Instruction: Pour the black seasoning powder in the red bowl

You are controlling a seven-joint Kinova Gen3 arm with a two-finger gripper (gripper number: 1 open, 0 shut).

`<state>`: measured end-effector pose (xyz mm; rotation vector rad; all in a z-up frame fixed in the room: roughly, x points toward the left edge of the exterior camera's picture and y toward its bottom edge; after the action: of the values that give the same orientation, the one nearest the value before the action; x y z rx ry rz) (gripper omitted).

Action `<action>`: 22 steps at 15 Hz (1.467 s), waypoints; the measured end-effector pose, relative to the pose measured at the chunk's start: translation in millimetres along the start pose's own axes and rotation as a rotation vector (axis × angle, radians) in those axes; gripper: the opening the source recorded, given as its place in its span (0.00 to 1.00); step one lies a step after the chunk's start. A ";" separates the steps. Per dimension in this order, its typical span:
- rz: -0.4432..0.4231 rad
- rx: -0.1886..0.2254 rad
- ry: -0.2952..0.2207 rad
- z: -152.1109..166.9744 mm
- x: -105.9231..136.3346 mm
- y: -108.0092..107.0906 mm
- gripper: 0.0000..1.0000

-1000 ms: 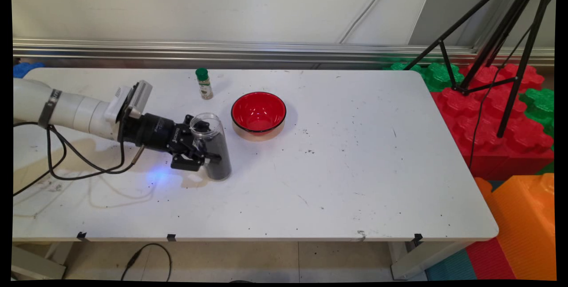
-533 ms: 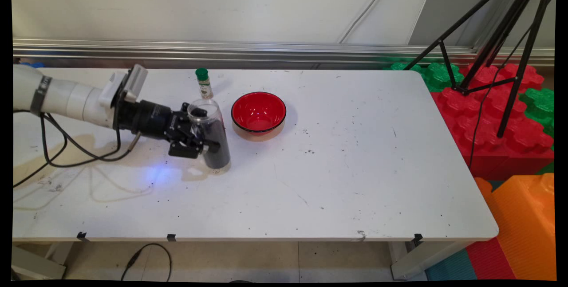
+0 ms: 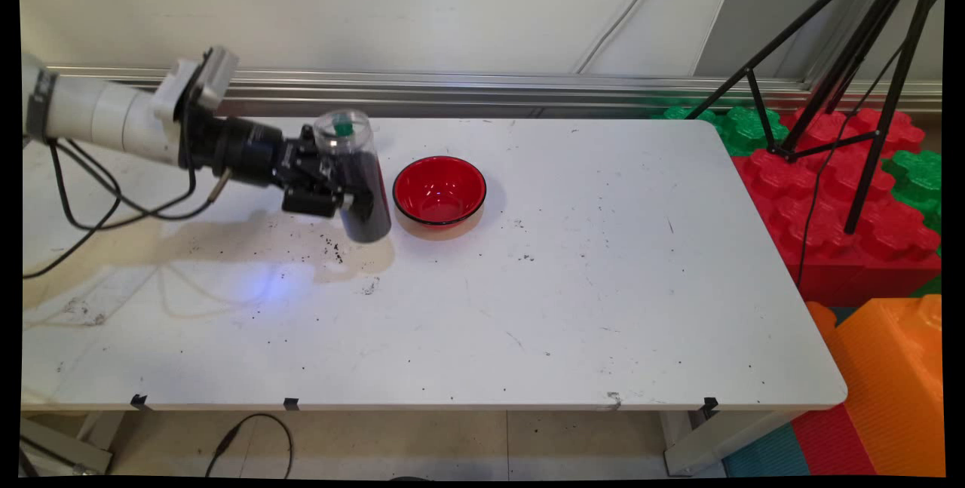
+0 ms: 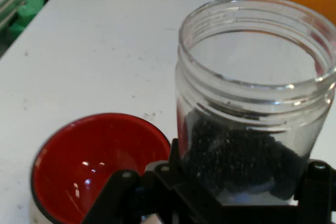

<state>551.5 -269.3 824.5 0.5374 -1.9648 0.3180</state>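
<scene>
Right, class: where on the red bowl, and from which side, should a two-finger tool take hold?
Probably the rim of the red bowl, from above on the right: it stands upright and open with a thin lip, and the held jar crowds its left.

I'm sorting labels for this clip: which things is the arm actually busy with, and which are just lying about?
Busy with:
- gripper, shut on the clear jar of dark grains
- red bowl, close beside the jar

Lying about:
- green-capped bottle, seen through the jar
- black tripod
- big toy bricks off the table's end
</scene>
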 end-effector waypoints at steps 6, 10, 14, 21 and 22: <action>-0.005 0.042 0.011 -6.9 45.8 -22.0 0.00; 0.000 0.076 0.016 -7.5 75.7 -43.8 0.00; 0.022 0.104 0.017 -3.9 97.0 -68.0 0.00; 0.121 0.144 0.014 5.2 117.8 -118.2 0.00; 0.141 0.148 0.011 7.0 118.6 -125.3 0.00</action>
<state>564.8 -408.0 926.5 0.4908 -1.9831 0.5574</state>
